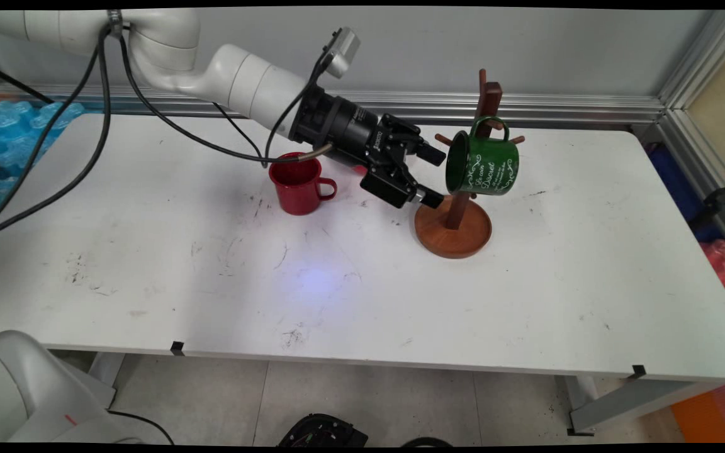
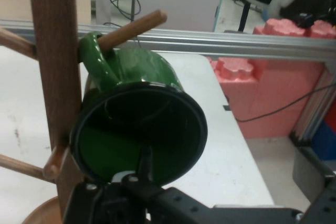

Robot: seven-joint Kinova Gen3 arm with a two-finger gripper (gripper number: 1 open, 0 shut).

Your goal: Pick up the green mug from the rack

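White table (image 1: 526,302) against a grey wall: a green mug (image 1: 483,165) hangs by its handle on a peg of the wooden mug tree (image 1: 454,223). Just left, the gripper (image 1: 438,177) stands wide, holding nothing. A red mug (image 1: 297,184) sits behind it.

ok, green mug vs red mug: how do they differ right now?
The green mug hangs by its handle on a peg of the wooden mug tree, tipped so its mouth faces the gripper; the red mug stands upright on the table, mouth up. The green one has white lettering; the red one looks plain. The gripper is right by the green mug's rim, and the red mug sits behind the arm. Both are enamel-style mugs with one handle.
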